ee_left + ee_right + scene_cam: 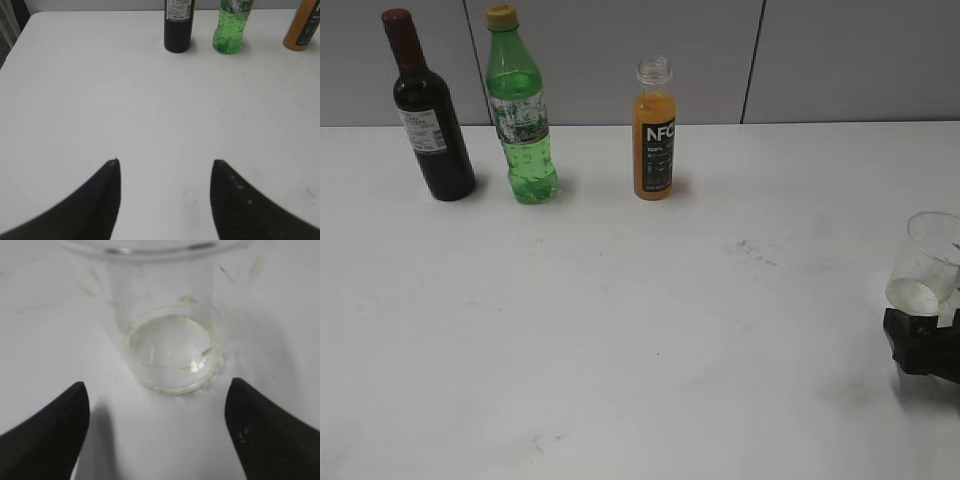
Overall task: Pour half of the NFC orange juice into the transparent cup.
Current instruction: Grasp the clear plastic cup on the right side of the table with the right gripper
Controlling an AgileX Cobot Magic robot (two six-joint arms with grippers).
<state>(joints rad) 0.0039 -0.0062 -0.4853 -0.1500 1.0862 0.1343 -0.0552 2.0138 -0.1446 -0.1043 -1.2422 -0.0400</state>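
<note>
A big white table (620, 330) fills most of the exterior view, with a gray wall (820, 60) behind it. Three bottles stand up straight in a row along the top of that picture. At the upper left is a dark wine bottle (432, 120) with a red top. Just to its right is a green bottle (523, 120) with a yellow cap. A bit further right, near the top middle, stands the NFC orange juice (654, 140). It has a black label with white letters, orange drink inside, and no cap on its clear neck. The transparent cup (927, 265) is far away from the juice, at the right edge of the picture. It looks empty. The right gripper (923, 345) is the black thing just below the cup, at the lower right edge. In the right wrist view its two black fingers (50, 440) are spread wide apart at the bottom corners, and the cup's round bottom sits in the middle of the picture, just above the gap between them. The fingers do not touch the cup. In the left wrist view the left gripper (165, 200) is spread open too, with only bare table between its tips. It holds nothing. The wine bottle, the green bottle and the juice show along the top edge there.
</note>
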